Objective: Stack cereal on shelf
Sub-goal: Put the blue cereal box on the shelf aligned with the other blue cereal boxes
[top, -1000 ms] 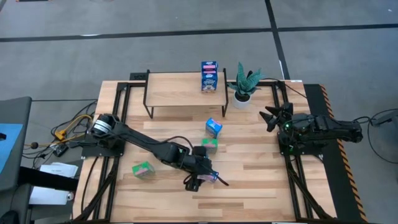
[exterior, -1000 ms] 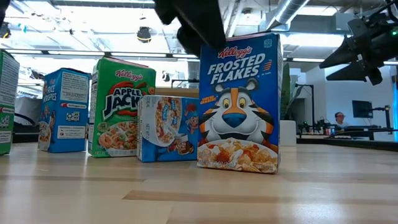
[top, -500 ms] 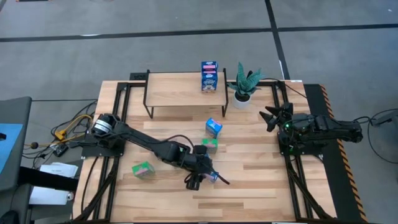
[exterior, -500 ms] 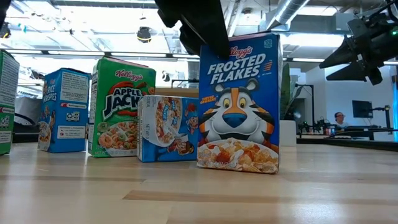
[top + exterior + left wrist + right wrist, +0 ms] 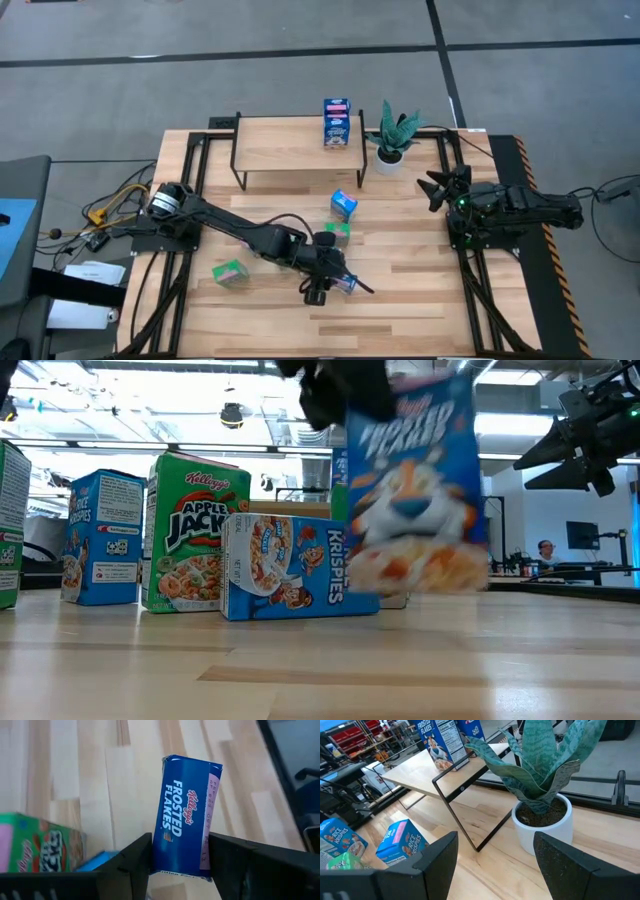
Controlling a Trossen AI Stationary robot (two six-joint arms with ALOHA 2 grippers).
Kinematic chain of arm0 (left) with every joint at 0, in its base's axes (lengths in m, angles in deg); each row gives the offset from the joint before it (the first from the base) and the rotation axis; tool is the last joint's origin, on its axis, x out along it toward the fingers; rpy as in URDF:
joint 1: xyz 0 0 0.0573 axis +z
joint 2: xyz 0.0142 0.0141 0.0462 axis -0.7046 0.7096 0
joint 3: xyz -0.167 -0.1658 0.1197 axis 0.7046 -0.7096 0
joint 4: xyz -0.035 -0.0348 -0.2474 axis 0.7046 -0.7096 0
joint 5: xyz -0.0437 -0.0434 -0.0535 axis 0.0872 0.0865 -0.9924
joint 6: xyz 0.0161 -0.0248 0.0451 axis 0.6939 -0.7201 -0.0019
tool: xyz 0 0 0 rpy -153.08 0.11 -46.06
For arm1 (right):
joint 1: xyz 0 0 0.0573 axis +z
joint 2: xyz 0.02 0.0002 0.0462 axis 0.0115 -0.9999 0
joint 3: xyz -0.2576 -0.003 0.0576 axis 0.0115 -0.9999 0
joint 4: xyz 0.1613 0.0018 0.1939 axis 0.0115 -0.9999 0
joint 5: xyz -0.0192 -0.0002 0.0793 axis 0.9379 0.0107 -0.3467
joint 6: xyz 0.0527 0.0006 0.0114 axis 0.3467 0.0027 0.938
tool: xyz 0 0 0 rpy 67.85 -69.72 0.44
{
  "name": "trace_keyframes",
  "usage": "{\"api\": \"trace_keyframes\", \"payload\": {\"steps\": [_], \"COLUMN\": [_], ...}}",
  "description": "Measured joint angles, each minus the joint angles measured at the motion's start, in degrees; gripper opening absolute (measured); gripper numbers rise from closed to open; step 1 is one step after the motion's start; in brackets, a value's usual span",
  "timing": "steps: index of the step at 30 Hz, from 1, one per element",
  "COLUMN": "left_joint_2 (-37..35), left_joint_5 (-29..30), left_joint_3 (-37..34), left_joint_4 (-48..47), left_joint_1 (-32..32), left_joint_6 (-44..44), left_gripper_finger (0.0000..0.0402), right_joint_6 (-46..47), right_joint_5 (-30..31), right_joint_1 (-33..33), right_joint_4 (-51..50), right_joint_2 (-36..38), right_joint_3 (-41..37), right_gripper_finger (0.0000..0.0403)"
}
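The left claw (image 5: 335, 284) is clenched on a Frosted Flakes box (image 5: 186, 815) near the front edge of the surface (image 5: 420, 290), about midway along it. In the left wrist view its two dark fingers (image 5: 131, 857) press the box's broad faces near one end, so most of the carton sticks out past the grip. In the low view the box hangs tilted and clear of the wood.

The main risk, as I judge it, is the box pivoting or slipping between the fingers on the way to the shelf (image 5: 285, 140) at the back edge, since a hold near one end lets the loose contents swing the carton. A tilted box could also clip the shelf's black legs, or knock over the blue box (image 5: 337, 122) already standing at the shelf's right end. The Rice Krispies box (image 5: 298, 565) and the Apple Jacks box (image 5: 196, 532) sit close behind and could be brushed.

Only the low view shows the lift and tilt. Only the high view shows the route to the shelf, plus a green box (image 5: 230, 271) lying near the front-left corner. The right claw (image 5: 437, 188) waits with fingers spread near the right edge, beside the potted plant (image 5: 540, 775).
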State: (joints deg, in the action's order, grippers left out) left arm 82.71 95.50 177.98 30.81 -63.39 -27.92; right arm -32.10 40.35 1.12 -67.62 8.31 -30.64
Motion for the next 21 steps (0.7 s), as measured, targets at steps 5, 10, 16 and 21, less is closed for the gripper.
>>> {"api": "trace_keyframes", "payload": {"steps": [5,10,16,21], "left_joint_2": [-0.1,-0.3,-0.3,-0.3], "left_joint_5": [0.4,1.8,7.5,11.5], "left_joint_3": [6.7,15.1,23.3,28.2], "left_joint_4": [-8.3,-19.6,-28.6,-31.7], "left_joint_1": [0.8,2.9,7.2,13.4], "left_joint_6": [-0.1,2.4,6.4,5.9], "left_gripper_finger": [0.0155,0.0155,0.0155,0.0155], "right_joint_6": [0.0,0.0,0.0,0.0], "right_joint_5": [0.0,0.0,0.0,0.0], "right_joint_1": [0.0,0.0,0.0,0.0], "right_joint_4": [0.0,0.0,0.0,0.0], "right_joint_2": [0.0,0.0,0.0,0.0], "right_joint_3": [0.0,0.0,0.0,0.0], "right_gripper_finger": [0.0286,0.0286,0.0286,0.0286]}}
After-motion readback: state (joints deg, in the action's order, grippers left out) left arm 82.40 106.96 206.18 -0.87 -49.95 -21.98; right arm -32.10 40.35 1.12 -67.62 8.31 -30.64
